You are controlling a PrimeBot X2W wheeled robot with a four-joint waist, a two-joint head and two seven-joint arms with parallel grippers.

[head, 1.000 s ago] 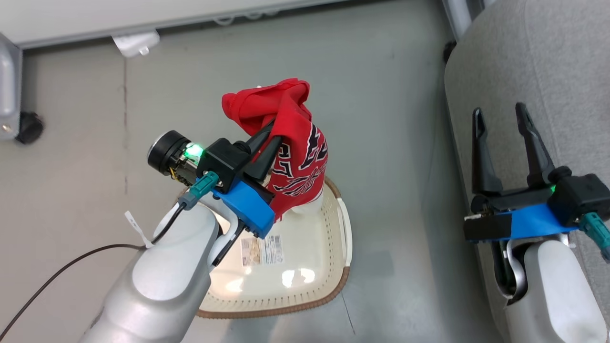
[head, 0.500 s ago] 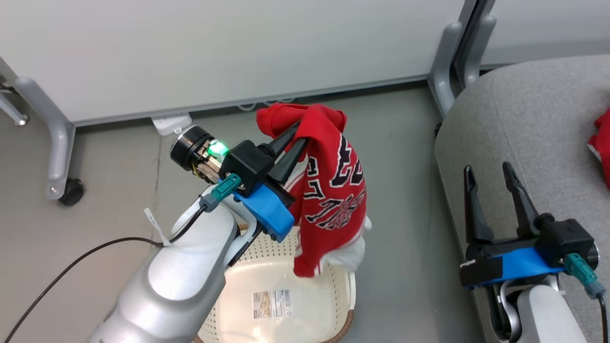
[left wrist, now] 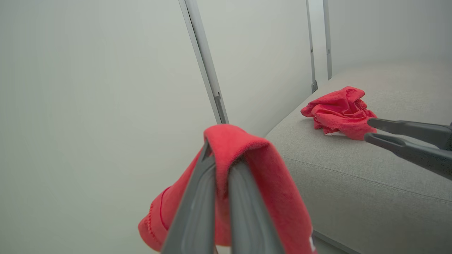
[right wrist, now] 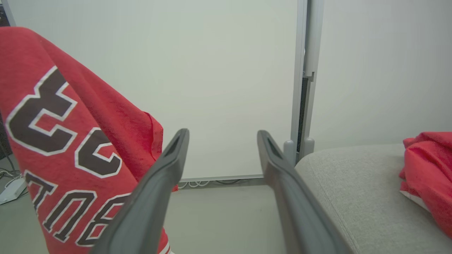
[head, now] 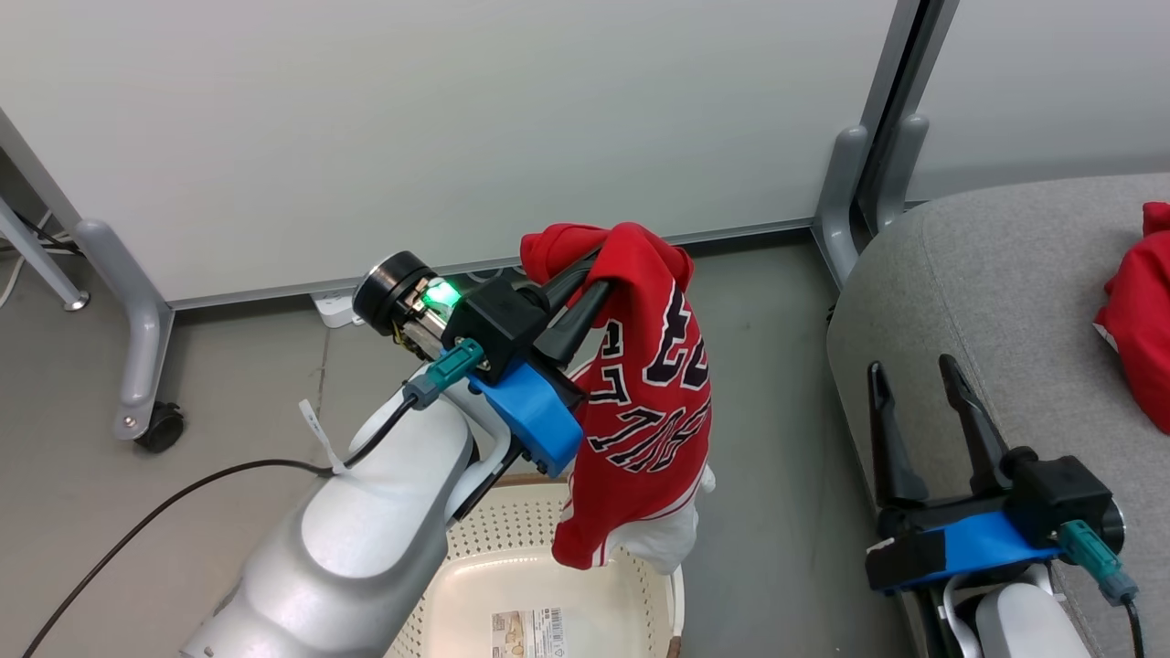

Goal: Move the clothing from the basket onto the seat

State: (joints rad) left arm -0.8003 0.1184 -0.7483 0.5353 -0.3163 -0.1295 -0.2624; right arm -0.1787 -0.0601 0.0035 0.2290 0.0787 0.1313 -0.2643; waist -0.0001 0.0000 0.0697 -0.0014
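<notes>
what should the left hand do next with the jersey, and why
Probably hold the jersey about where it is for the right hand to take. The left hand is shut on the jersey, which hangs above the basket, and another red garment already lies on the seat.

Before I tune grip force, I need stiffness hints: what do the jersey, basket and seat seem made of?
Jersey: soft matte fabric; it drapes in folds. Basket: probably plastic, glossy, with moulded holes. Seat: matte woven-looking upholstery with a stitched seam.
</notes>
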